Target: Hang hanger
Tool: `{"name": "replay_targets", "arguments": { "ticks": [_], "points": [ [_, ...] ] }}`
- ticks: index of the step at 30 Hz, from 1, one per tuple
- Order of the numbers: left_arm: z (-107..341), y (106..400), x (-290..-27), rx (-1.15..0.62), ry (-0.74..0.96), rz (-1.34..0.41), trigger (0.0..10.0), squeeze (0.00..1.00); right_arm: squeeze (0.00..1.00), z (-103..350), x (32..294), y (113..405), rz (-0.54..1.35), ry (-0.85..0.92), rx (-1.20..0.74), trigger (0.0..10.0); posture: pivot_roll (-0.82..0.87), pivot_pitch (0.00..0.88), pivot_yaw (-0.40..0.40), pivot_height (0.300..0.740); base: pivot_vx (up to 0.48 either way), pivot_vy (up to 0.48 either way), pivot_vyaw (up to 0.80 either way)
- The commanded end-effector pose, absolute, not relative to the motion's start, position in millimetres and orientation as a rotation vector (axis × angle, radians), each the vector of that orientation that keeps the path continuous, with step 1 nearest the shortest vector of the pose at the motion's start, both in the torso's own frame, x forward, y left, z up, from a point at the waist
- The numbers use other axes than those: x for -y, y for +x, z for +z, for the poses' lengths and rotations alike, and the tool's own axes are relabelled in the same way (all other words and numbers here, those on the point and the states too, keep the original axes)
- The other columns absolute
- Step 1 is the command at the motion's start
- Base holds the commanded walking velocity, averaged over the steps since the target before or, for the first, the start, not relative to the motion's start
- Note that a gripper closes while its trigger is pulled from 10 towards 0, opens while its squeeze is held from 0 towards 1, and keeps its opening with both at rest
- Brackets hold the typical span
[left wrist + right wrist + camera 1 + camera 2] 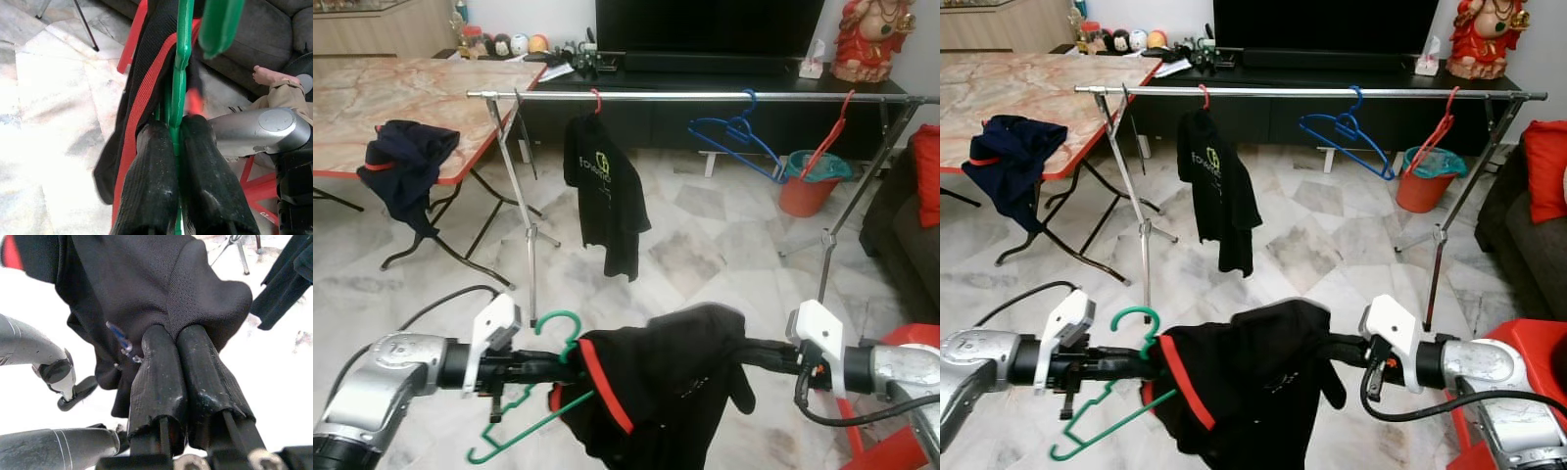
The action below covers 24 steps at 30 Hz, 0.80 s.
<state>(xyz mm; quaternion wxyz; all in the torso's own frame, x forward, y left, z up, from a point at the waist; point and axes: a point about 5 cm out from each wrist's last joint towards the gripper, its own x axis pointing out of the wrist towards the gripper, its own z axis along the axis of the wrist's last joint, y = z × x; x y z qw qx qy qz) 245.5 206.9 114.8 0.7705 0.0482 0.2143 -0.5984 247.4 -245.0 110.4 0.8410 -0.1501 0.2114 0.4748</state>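
Observation:
A green plastic hanger (558, 325) sits low in front of me, pinched between the fingers of my left gripper (177, 132), which is shut on its bar. A black garment with red trim (675, 382) is draped over the hanger. My right gripper (176, 340) is shut on a fold of that cloth on the right side. Ahead stands a metal clothes rail (705, 96). On it hang a black T-shirt (607, 196) on a red hanger, an empty blue hanger (734, 132) and an empty red hanger (832, 132).
A marble-top folding table (411, 98) with a dark garment (401, 162) over its edge stands at the left. An orange bucket (808, 186) sits behind the rail. A dark sofa (901, 225) and a red stool (901, 441) are at the right. A person's foot (269, 76) rests near the sofa.

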Motion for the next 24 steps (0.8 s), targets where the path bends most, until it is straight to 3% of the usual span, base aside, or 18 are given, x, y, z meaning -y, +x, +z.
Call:
{"name": "replay_targets", "arguments": {
  "ticks": [1,24],
  "points": [
    [114.6,243.1,-216.0,-0.467,0.108,-1.273,10.0,0.00,0.00,121.4,252.9,253.9,0.961,-0.350,-0.412,0.0,-0.20,0.000,-0.004,0.740,0.000,0.000,0.00],
    [72.4,219.6,-239.9,-0.780,0.301,-1.255,10.0,0.00,0.00,131.3,276.2,287.3,0.635,-0.444,-0.369,0.0,-0.19,0.000,-0.005,0.740,0.000,0.000,0.00]
  ]
}}
